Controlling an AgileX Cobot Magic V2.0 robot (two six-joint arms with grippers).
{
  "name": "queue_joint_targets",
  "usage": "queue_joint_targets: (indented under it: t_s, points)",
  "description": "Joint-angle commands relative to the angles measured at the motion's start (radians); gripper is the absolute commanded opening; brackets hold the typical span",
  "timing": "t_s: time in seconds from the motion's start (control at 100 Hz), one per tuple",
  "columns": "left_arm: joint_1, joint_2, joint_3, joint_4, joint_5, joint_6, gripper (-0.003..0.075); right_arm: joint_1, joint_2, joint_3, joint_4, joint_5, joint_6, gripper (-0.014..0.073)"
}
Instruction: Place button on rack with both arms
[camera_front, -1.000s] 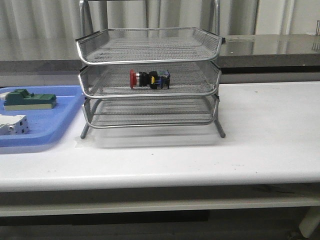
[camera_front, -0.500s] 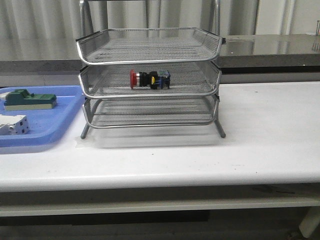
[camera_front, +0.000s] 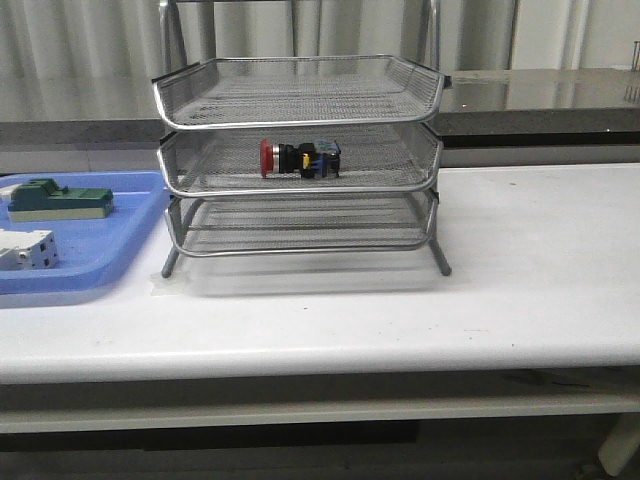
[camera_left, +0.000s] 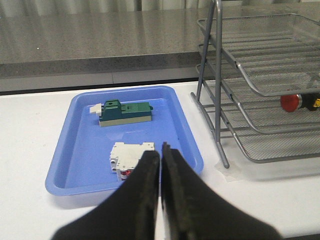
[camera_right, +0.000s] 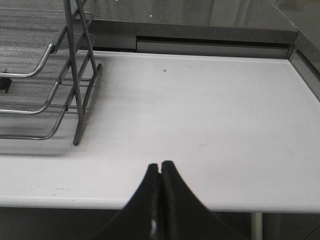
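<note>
The button (camera_front: 298, 158), red cap to the left and black body with blue and yellow bits, lies on its side in the middle tier of the silver wire-mesh rack (camera_front: 300, 100). Its red cap also shows in the left wrist view (camera_left: 291, 102), inside the rack (camera_left: 250, 85). My left gripper (camera_left: 161, 152) is shut and empty, held above the blue tray's near edge, well away from the rack. My right gripper (camera_right: 160, 167) is shut and empty, over the table's front edge to the right of the rack (camera_right: 45, 55). Neither arm shows in the front view.
A flat blue plastic tray (camera_front: 110, 262) lies left of the rack and holds a green block (camera_front: 58, 199) and a white block (camera_front: 25, 248); both also show in the left wrist view, green block (camera_left: 125, 112), white block (camera_left: 131, 156). A grey counter runs behind the table.
</note>
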Motion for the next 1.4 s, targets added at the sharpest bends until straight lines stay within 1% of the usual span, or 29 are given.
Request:
queue_joint_targets:
  t_s: [0.0, 0.17, 0.4, 0.57, 0.79, 0.87, 0.92, 1.39]
  points:
    - [0.0, 0.007, -0.026, -0.015, -0.077, -0.01, 0.0004, -0.003, -0.003, -0.009, -0.008, -0.084, -0.002, -0.006]
    - [0.0, 0.007, -0.026, -0.015, -0.077, -0.01, 0.0004, -0.003, -0.077, 0.075, -0.008, -0.175, -0.002, -0.006]
    - [0.0, 0.007, -0.026, -0.015, -0.077, -0.01, 0.0004, -0.003, -0.223, 0.262, -0.007, -0.365, -0.002, -0.006]
    - [0.0, 0.007, -0.026, -0.015, -0.077, -0.01, 0.0004, -0.003, -0.329, 0.397, 0.013, -0.454, -0.002, -0.006]
    - [0.0, 0.007, -0.026, -0.015, -0.077, -0.01, 0.0004, -0.003, -0.446, 0.521, 0.045, -0.473, -0.002, -0.006]
    - [0.0, 0.007, -0.026, -0.015, -0.077, -0.01, 0.0004, -0.003, -0.445, 0.55, 0.047, -0.485, -0.002, -0.006]
    - [0.0, 0.007, -0.026, -0.015, -0.077, -0.01, 0.0004, -0.003, -0.445, 0.549, 0.047, -0.467, -0.002, -0.006]
    - [0.0, 0.007, -0.026, -0.015, -0.077, -0.01, 0.0004, -0.003, -0.445, 0.549, 0.047, -0.47, -0.002, -0.006]
